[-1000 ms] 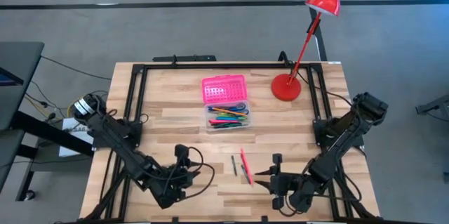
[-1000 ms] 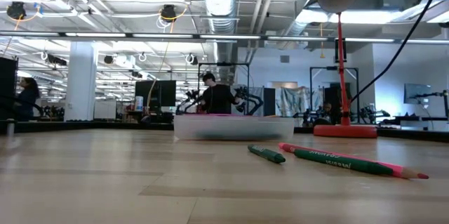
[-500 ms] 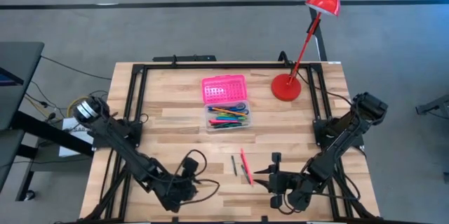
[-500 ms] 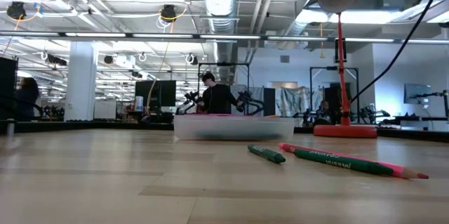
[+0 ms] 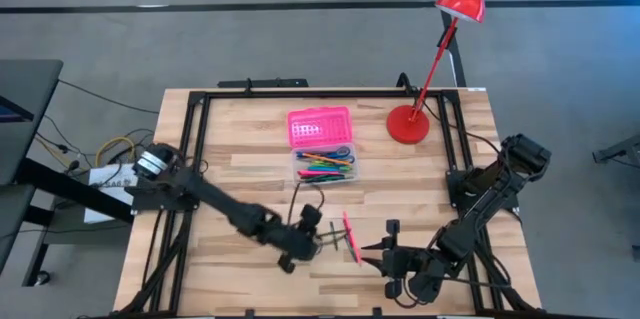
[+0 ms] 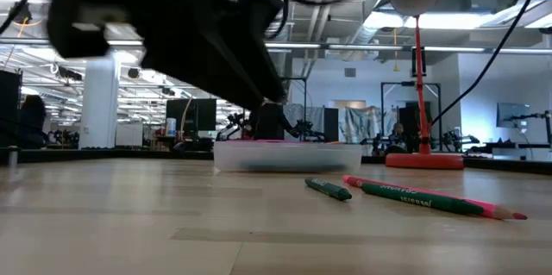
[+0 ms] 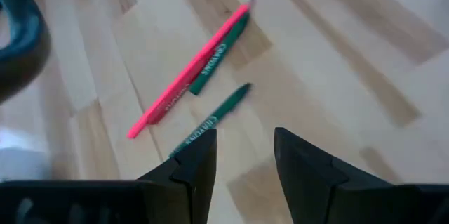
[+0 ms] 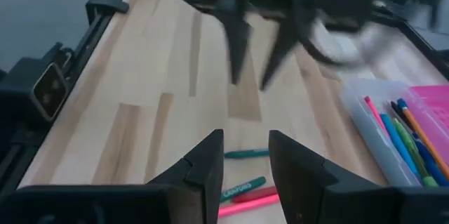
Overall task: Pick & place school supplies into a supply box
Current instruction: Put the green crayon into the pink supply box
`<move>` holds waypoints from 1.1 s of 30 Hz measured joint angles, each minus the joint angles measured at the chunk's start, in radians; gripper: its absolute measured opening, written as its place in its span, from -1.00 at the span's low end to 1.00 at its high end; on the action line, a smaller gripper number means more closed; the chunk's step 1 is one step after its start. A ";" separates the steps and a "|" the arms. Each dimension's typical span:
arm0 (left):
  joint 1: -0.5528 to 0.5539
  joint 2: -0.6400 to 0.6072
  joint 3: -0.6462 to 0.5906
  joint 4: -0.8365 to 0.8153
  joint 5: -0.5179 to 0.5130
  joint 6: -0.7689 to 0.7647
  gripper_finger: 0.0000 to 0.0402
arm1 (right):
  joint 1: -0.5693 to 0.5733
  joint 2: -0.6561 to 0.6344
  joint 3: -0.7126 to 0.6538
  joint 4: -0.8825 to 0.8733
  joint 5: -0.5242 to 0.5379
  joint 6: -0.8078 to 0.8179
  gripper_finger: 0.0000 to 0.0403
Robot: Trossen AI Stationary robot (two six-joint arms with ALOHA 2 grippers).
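The left gripper (image 5: 318, 241) hangs over the front middle of the wooden table (image 5: 240, 184), its two dark fingers (image 7: 193, 164) parted with nothing between them — the gap stands bare above the boards. Just past its fingertips lies a short green pencil (image 7: 210, 120), and a little farther out a long pink pencil (image 7: 186, 76) rests side by side with a second green pencil (image 7: 219, 54), the two touching along their length. Well beyond those, toward the table's far side, sits the supply box (image 5: 324, 166): its clear base holds a bundle of coloured pens, and its bright pink lid (image 5: 320, 126) lies open behind it. A red desk lamp (image 5: 408, 124) stands off to the box's right. The right gripper (image 5: 385, 252) waits low at the front right of the table, just on the other side of the loose pencils, its fingers (image 8: 207, 164) likewise apart and empty — pointing toward the left gripper across them.
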 joint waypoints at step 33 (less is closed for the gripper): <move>0.242 0.221 0.051 0.127 0.334 0.114 -0.33 | 0.072 0.000 0.000 -0.029 0.032 0.050 -0.47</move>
